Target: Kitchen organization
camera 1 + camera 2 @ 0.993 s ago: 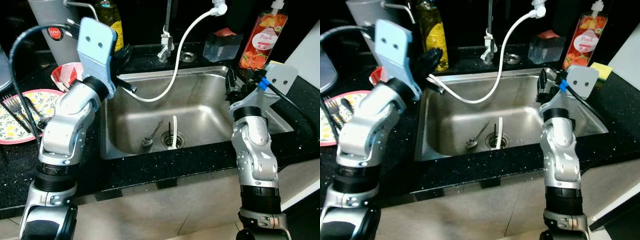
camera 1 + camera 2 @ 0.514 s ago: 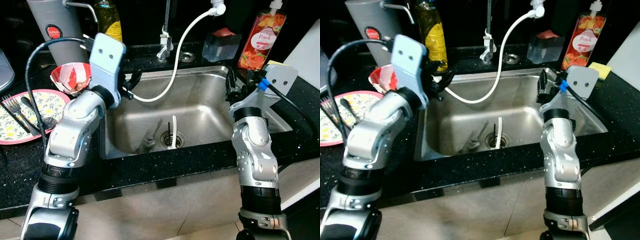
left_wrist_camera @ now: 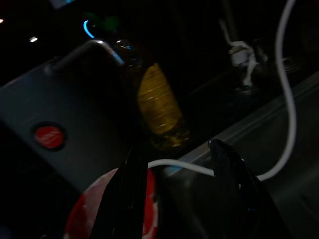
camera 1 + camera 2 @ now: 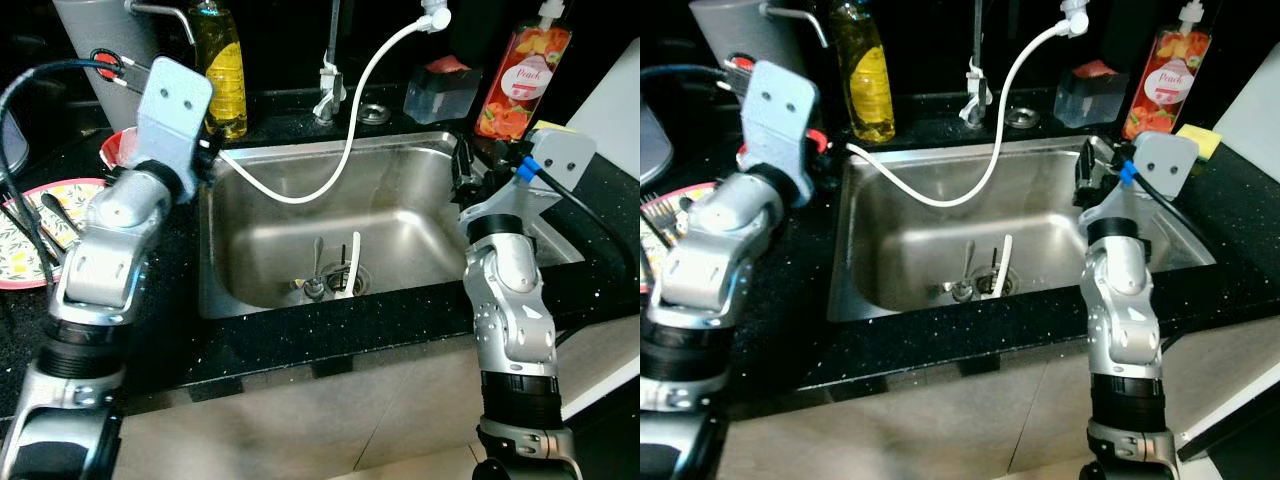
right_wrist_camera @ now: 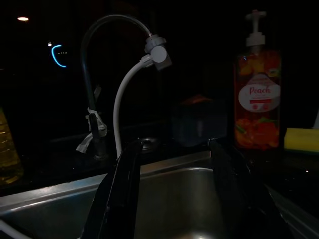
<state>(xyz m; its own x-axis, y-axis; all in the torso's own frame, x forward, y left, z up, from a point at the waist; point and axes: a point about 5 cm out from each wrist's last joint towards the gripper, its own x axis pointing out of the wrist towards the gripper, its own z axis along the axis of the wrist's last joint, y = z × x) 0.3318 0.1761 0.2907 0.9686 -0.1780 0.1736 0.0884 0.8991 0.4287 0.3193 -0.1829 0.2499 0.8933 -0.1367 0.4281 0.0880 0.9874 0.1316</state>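
The left gripper (image 3: 179, 189) has its two black fingers spread wide with nothing between them. It hangs over the counter at the left edge of the sink (image 4: 400, 150), and its wrist view looks at the red paper bowl (image 3: 107, 209), so the robot is likely getting ready to pick that bowl up next. The right gripper (image 5: 172, 194) is wide apart too, and holds nothing. It waits at the right rim of the sink, probably so it stays out of the way.

Down in the sink, two spoons lie by the drain beside one white stick-like thing (image 4: 352, 265). They sit there most likely because dirty things go in the sink for washing. One white hose (image 4: 350, 120) droops from the tap into the sink.

On the counter to the robot's left sits one flowery plate (image 4: 20, 255) with a fork or two on it; the count is hard to tell. Behind it stands one tall grey jug (image 4: 95, 40). At the back there is one yellow bottle (image 4: 222, 60), one peach soap bottle (image 4: 520, 70) and one yellow sponge (image 4: 1202, 140), kept near the tap where they are handy for washing.
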